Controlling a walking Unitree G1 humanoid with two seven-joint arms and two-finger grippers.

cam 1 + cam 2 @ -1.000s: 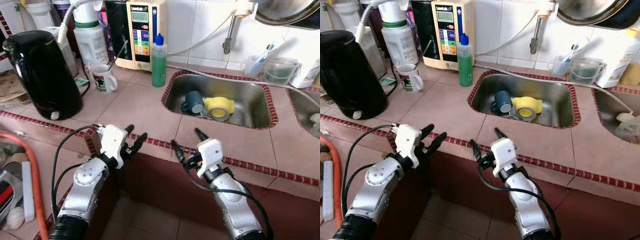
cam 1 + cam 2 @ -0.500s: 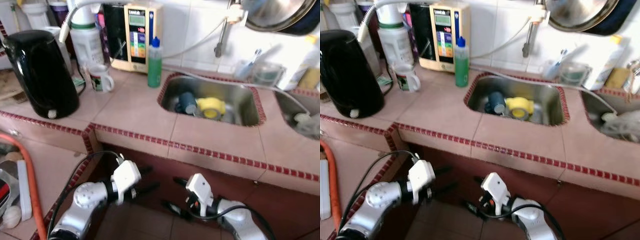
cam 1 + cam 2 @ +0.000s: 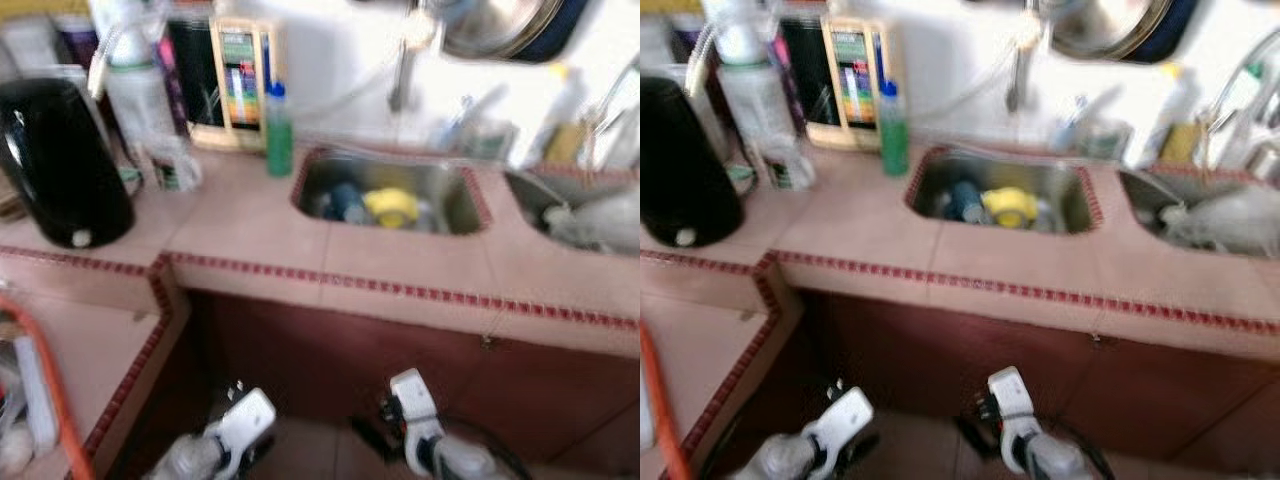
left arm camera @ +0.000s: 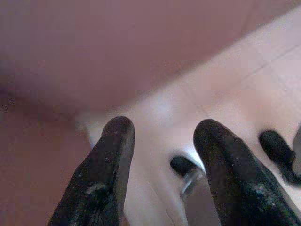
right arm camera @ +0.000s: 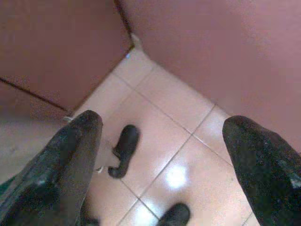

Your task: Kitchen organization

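The steel sink [image 3: 455,190] holds a yellow cup [image 3: 390,206] and a dark blue mug [image 3: 343,200]. A green bottle [image 3: 279,135], a white mug [image 3: 176,166] and a black kettle [image 3: 60,165] stand on the pink tiled counter [image 3: 260,230]. Both arms hang low in front of the dark red cabinet. My left gripper [image 4: 162,129] is open over the floor tiles, holding nothing. My right gripper [image 5: 164,127] is open wide, also holding nothing, with the floor below it. The head views are blurred.
A second sink [image 3: 590,215] on the right holds pale items. A water machine [image 3: 240,85] and a large white bottle [image 3: 135,85] stand by the wall. A metal pan [image 3: 500,25] hangs above. An orange hose [image 3: 50,400] runs along the lower counter on the left.
Both arms have dropped from the counter's edge down to in front of the cabinet. The whole picture has shifted and blurred, so the camera has moved.
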